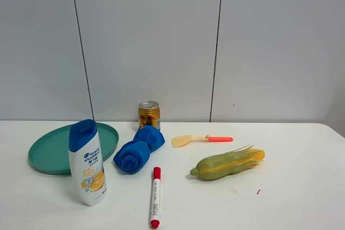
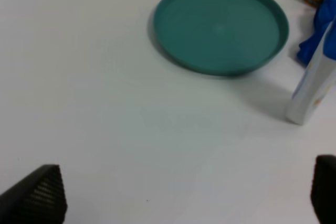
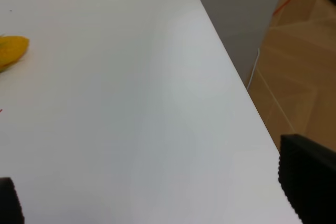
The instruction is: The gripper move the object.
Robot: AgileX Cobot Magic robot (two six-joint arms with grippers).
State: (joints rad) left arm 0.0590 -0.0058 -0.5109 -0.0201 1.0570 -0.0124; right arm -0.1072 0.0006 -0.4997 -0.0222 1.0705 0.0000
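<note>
White table (image 1: 302, 203), teal plate (image 1: 48, 154) (empty), corn (image 1: 229, 164)

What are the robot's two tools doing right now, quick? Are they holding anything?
Left tool: open, holding nothing, above bare table near the green plate.
Right tool: open, holding nothing, near the table's edge.

High front view, wrists overlooking table (image 1: 302, 197)

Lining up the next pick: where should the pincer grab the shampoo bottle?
Grip the shampoo bottle across its narrow white body below the blue cap, coming from above with the left pincer. It stands upright beside the green plate, so keep clear of the rim.
</note>
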